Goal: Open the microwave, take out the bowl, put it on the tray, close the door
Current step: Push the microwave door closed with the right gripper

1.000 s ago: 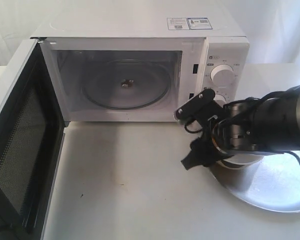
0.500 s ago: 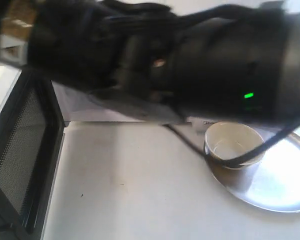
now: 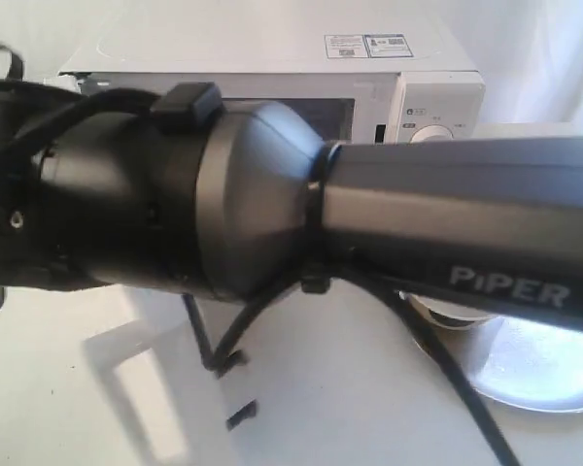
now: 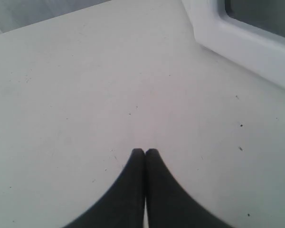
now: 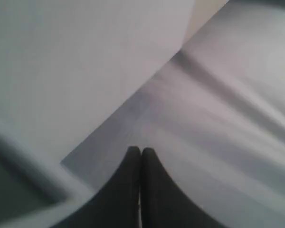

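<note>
Exterior view: one black arm (image 3: 418,214) spans the frame and hides most of it. One microwave (image 3: 272,49) at the far side, with one knob (image 3: 433,132) showing; its door is partly open. One tray (image 3: 554,374) near right. One bowl (image 3: 445,313), just a sliver under the arm at the tray's left edge. Left gripper (image 4: 145,152): fingers pressed together, empty, over bare table (image 4: 85,95). Right gripper (image 5: 140,151): fingers together, holding nothing, surroundings blurred.
</note>
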